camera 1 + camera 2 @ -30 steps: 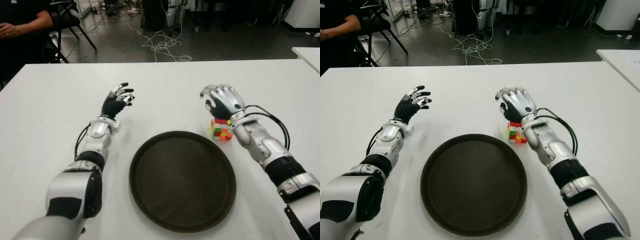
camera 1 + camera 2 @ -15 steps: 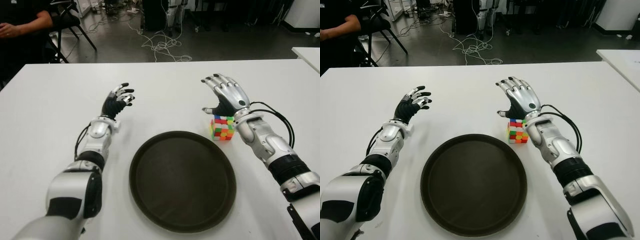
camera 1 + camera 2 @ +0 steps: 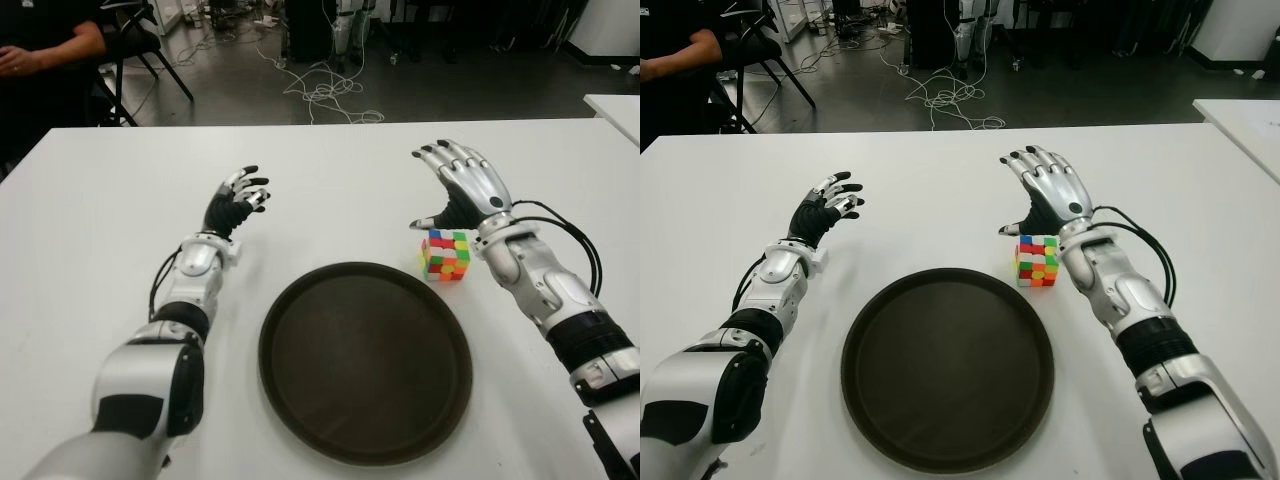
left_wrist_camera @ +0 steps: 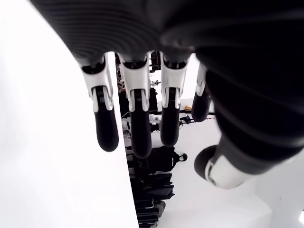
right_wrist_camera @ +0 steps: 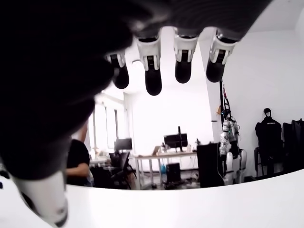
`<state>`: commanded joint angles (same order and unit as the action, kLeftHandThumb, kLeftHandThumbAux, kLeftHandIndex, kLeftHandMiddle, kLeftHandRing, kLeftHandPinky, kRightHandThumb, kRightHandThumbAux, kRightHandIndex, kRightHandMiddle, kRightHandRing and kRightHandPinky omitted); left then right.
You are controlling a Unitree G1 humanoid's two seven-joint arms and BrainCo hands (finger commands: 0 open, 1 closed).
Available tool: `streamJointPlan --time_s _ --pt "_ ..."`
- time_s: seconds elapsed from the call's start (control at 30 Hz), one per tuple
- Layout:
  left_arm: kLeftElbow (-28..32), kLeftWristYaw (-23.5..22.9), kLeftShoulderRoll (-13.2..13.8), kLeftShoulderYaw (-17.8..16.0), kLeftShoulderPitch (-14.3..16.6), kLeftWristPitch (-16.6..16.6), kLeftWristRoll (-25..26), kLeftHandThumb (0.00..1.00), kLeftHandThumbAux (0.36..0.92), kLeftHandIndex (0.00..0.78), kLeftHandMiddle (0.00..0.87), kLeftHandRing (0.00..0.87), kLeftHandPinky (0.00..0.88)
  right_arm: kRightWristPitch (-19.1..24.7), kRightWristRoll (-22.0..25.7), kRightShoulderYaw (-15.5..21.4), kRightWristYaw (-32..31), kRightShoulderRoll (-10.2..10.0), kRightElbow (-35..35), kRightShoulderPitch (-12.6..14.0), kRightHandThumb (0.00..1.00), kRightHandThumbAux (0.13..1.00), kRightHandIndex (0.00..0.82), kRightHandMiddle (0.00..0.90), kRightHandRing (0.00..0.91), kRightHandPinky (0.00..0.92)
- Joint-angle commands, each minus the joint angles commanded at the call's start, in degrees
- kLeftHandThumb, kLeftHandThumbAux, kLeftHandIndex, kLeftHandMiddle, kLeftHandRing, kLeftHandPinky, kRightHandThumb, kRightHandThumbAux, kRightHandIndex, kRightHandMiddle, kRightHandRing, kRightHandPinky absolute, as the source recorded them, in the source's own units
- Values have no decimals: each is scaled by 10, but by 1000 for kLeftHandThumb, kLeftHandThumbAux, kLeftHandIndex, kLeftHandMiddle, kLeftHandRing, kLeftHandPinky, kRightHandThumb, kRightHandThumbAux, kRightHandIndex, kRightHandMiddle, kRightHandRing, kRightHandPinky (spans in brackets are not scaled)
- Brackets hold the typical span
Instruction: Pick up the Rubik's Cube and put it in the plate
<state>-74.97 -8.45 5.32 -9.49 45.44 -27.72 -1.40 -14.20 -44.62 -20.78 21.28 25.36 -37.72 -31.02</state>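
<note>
Two hands are in view over the white table [image 3: 330,160]; only the right is at work. The Rubik's Cube [image 3: 446,254] stands on the table surface, just beside the far-right rim of the dark round plate [image 3: 290,330] and outside it, toward the table's right edge.

Change noted: one second ago the right hand [image 3: 465,185] was curled down over the top of the cube; half a second ago it had begun to lift and unfold. It is now raised behind and above the cube, fingers [image 5: 150,66] spread, holding nothing, with only the thumb tip near the cube's top far corner. Contact there cannot be confirmed. The cube has not shifted between the pictures.

Assessment: the grasp appears to have been abandoned or not completed. The pick-up is not yet done, and a fresh approach with the fingers closing on opposite faces will probably be needed.

The left hand [image 3: 235,203] shows beyond the plate's far-left rim, fingers relaxed and empty, unchanged throughout.
</note>
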Motion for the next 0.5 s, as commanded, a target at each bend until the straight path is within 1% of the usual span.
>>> streamJointPlan --time_s 0.1,0.23,0.5 --pt "0 0 0 0 -1 -2 -1 272 708 161 259 294 341 -10 3 -1 10 -3 -24 -2 0 746 0 0 0 0" --pt "1 0 0 1 -2 -6 -1 266 695 163 262 296 335 -15 4 -3 28 -6 -38 12 0 743 0 0 0 0" --pt "1 6 1 4 -2 -6 -5 270 704 170 264 295 335 -15 8 -8 48 -12 -54 19 0 748 0 0 0 0"
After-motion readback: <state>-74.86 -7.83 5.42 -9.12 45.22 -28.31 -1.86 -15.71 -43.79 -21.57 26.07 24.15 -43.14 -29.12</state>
